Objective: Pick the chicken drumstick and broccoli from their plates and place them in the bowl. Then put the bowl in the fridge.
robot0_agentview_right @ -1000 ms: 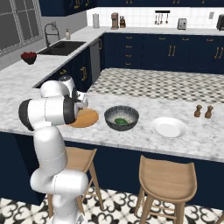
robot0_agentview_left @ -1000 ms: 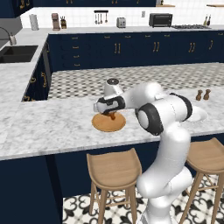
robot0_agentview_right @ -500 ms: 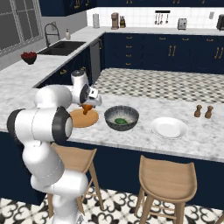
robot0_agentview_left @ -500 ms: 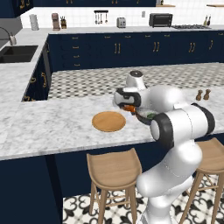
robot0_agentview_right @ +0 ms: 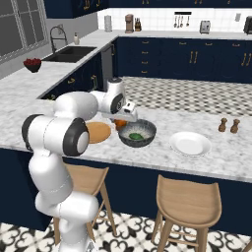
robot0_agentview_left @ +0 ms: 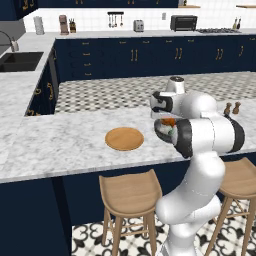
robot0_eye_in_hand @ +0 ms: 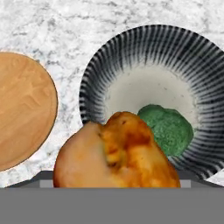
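My gripper (robot0_agentview_right: 121,120) is shut on the orange-brown chicken drumstick (robot0_eye_in_hand: 118,153), which hangs just over the near-left rim of the dark ribbed bowl (robot0_eye_in_hand: 144,39). The drumstick hides the fingertips in the hand view. The green broccoli (robot0_eye_in_hand: 168,127) lies inside the bowl (robot0_agentview_right: 129,142) on its pale bottom. Left of the bowl sits the bare tan wooden plate (robot0_agentview_right: 98,132), also seen in the left base view (robot0_agentview_left: 124,138). The white plate (robot0_agentview_right: 190,143) lies bare to the right of the bowl. In the left base view the drumstick (robot0_agentview_left: 169,121) shows under the hand. The fridge is out of view.
Salt and pepper shakers (robot0_agentview_right: 229,125) stand on the marble counter beyond the white plate. Wooden stools (robot0_agentview_right: 189,197) stand below the counter's front edge. A sink (robot0_agentview_right: 69,53) and a bowl of red fruit (robot0_agentview_right: 32,64) are on the far left counter.
The arm has swung right from over the wooden plate to the bowl's edge, carrying the drumstick. The wooden plate is left bare.
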You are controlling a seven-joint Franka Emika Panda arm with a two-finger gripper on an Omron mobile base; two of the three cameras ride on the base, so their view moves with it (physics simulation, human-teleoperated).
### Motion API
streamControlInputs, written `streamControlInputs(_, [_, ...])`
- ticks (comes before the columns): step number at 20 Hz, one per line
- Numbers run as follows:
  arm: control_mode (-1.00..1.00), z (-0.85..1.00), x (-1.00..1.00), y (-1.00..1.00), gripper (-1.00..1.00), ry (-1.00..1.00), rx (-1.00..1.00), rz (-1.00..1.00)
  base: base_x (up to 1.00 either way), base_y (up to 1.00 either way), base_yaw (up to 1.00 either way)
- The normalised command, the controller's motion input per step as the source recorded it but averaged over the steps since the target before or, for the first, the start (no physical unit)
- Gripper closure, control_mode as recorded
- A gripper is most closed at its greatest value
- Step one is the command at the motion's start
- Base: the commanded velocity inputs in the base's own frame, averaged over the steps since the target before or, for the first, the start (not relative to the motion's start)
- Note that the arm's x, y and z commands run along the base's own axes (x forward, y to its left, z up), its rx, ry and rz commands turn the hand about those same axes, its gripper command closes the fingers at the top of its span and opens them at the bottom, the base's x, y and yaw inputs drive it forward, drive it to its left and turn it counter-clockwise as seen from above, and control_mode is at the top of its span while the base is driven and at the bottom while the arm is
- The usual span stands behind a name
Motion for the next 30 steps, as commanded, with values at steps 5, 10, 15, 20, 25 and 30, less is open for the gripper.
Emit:
streamControlInputs(5, [-1.00, -0.38, 0.42, -0.33, 1.00, 0.04, 0.03, -0.01, 0.00, 0.00, 0.00])
streamControlInputs(10, [-1.00, -0.60, 0.37, -0.10, 1.00, 0.00, 0.09, 0.00, 0.00, 0.00, 0.00])
streamControlInputs(15, [-1.00, -0.49, 0.57, 0.00, 1.00, 0.00, 0.00, 0.00, 0.00, 0.00, 0.00])
streamControlInputs(20, [-1.00, -0.44, 0.50, 0.00, -1.00, 0.01, 0.00, 0.00, 0.00, 0.00, 0.00])
streamControlInputs(25, [-1.00, 0.01, -0.05, 0.00, -1.00, 0.00, 0.00, 0.00, 0.00, 0.00, 0.00])
streamControlInputs(30, [-1.00, 0.15, -0.19, 0.00, -1.00, -0.04, 0.00, 0.00, 0.00, 0.00, 0.00])
